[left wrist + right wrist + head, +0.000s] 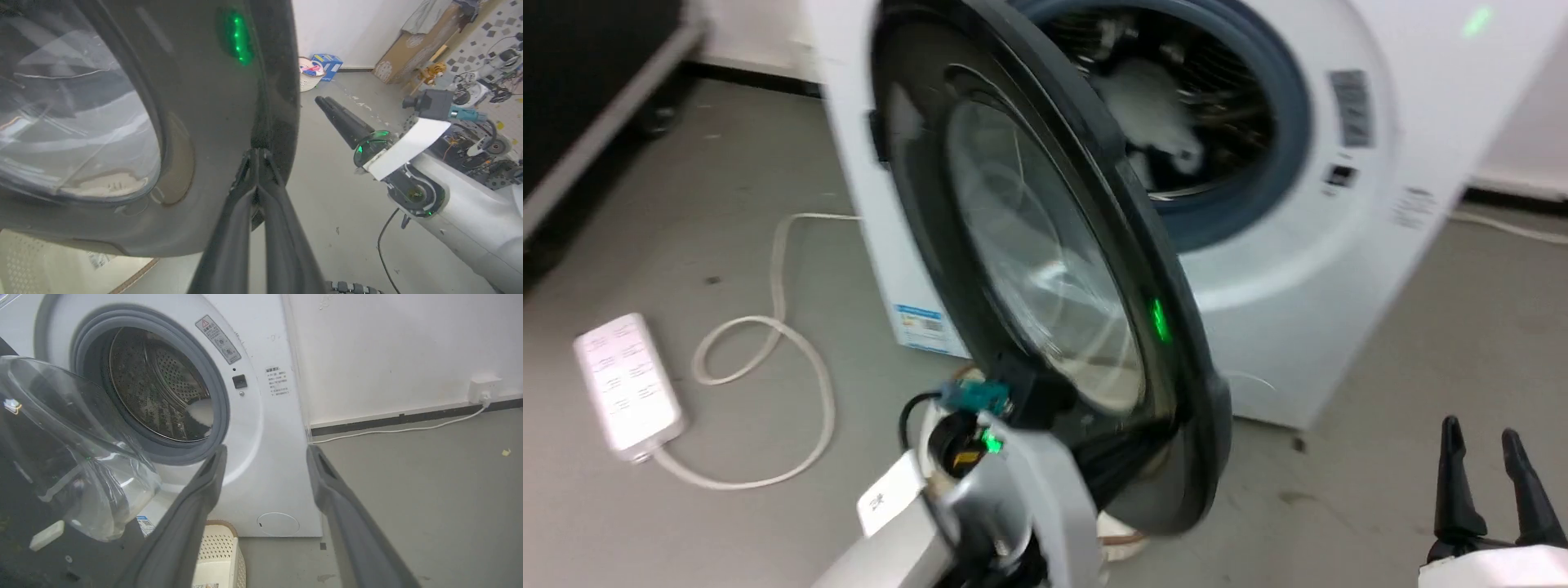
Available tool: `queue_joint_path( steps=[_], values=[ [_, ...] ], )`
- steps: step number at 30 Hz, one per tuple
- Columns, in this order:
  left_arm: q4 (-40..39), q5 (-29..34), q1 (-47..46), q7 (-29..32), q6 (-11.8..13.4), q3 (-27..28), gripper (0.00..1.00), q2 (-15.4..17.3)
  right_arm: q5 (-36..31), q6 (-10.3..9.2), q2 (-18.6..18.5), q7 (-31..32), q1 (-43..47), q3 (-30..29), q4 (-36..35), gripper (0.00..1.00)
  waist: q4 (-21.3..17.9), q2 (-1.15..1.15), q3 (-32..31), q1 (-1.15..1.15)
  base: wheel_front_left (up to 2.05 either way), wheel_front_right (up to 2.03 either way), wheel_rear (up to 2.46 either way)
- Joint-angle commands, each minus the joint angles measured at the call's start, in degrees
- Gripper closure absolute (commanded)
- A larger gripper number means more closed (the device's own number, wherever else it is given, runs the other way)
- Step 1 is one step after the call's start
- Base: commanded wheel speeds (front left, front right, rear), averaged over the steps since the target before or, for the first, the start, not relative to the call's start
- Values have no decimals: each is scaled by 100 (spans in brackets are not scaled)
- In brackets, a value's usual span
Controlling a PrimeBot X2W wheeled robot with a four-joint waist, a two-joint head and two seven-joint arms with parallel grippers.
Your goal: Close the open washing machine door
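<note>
The large round washing machine door (1045, 261), with a glossy black rim around clear glass, is seen half-open at frame centre before the big white front-loading washing machine (1347, 269), upper right. The left jaws, pressed together and empty, are set against its rim. The right jaws are held wide apart, empty, lower right. The push-closed step is judged in hand, and a firm push until latching is called for.

Even soft indoor light, no hard shadows. Head view motion-blurred, worst on washer (1339, 245) and power strip (627, 384). Green LED glint on door (1029, 261) rim, white glare on its glass. Left wrist view bends at edges; left fingers (229, 245) soft. Right fingers (184, 522) blurred, far wall (388, 355) sharp.
</note>
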Motion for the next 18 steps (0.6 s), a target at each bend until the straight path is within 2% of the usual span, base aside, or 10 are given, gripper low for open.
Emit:
queue_joint_path(
  steps=[1, 5, 10, 14, 18],
  values=[
    [157, -17, -270, -175, -33, -141, 100, -26, 62, 6, -3, -52, -86, -14, 11, 0, -489, 0, 229, 0, 0, 0, 0],
    [973, 79, -962, -832, -33, -490, 100, -147, 116, 6, -3, -53, -143, 12, 26, 0, -953, 0, 347, 0, 0, 0, 0],
    [1963, 220, -1660, -1583, -33, -649, 100, -359, 166, 6, -3, -53, -149, 45, 37, 0, -1270, 0, 408, 0, 0, 0, 0],
    [2513, 342, -2101, -2211, -33, -552, 100, -505, 178, 6, -3, -53, -131, 40, 27, 0, -1274, 0, 379, 0, 0, 0, 0],
    [2681, 448, -2388, -3029, 4, -209, 100, -544, 150, 6, -3, -53, -90, 69, 11, 0, -1096, 0, 249, 0, 0, 0, 0]
  ],
)
